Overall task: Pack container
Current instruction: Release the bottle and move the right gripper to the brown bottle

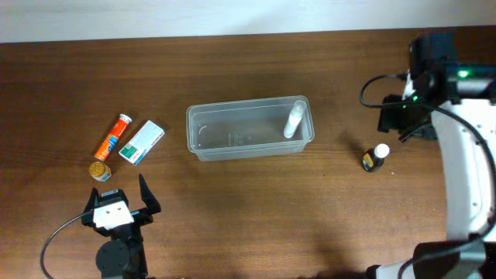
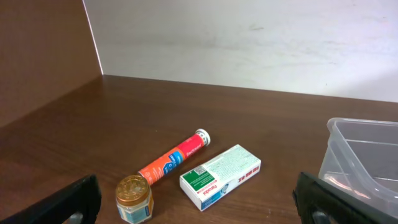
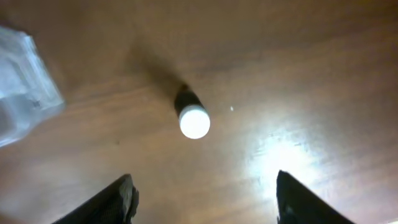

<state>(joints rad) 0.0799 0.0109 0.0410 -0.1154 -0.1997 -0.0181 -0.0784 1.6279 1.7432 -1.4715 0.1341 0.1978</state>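
The clear plastic container (image 1: 249, 128) sits mid-table with a white tube (image 1: 294, 121) lying in its right end; its corner shows in the left wrist view (image 2: 364, 158) and the right wrist view (image 3: 22, 87). An orange tube (image 1: 113, 137), a white-and-green carton (image 1: 143, 142) and a small gold-lidded jar (image 1: 98, 170) lie left of it. They also show in the left wrist view: tube (image 2: 175, 157), carton (image 2: 221, 176), jar (image 2: 134, 198). My left gripper (image 1: 130, 197) is open and empty near the jar. A dark bottle with a white cap (image 1: 375, 157) stands at right, below my open right gripper (image 3: 202, 199).
The table's far edge meets a white wall (image 2: 249, 43). The right arm's white body (image 1: 465, 178) and black cables (image 1: 387, 89) occupy the right side. The left arm's gripper and wrist are at the front left edge.
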